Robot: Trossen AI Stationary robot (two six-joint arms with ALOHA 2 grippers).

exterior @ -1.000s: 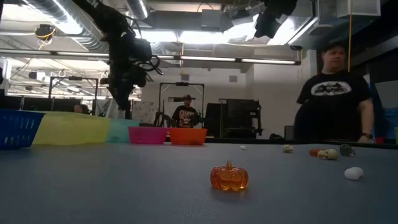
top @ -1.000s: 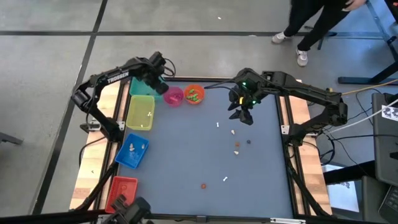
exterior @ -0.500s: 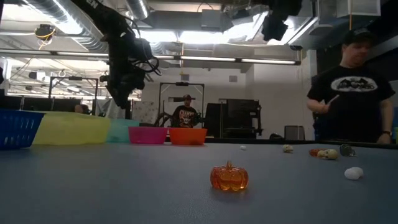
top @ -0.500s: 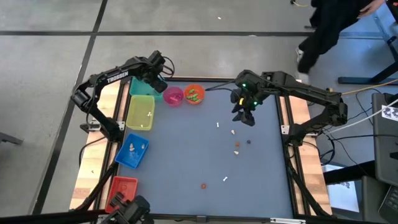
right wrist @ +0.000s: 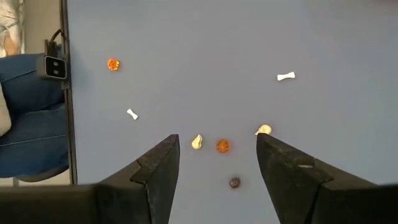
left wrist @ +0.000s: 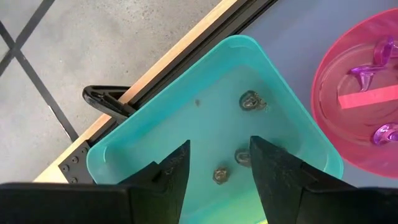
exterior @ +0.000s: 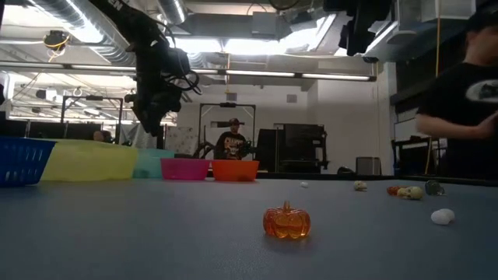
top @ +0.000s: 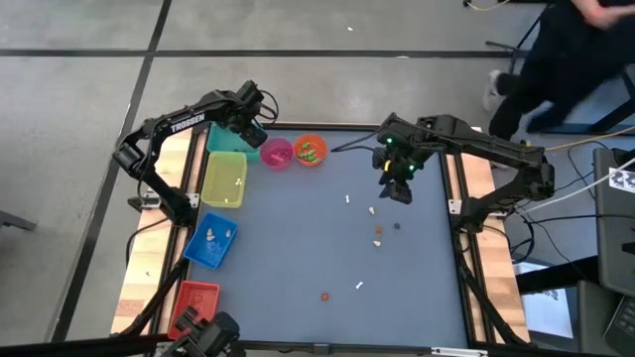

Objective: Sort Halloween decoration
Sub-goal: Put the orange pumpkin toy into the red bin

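Left wrist view: left claw [left wrist: 214, 163], fingers apart, above teal bin [left wrist: 155, 124] for release; right claw [right wrist: 214, 155] spread over scattered trinkets [right wrist: 222, 146], poised to pick.

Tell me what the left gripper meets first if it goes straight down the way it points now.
Probably the floor of the teal bin: the open left gripper hangs above it, and a small dark trinket lies between its fingers. Height is unclear.

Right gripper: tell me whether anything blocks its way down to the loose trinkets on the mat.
Nothing visible does. The right gripper hangs open above bare mat, with the loose trinkets lying apart just ahead of it.
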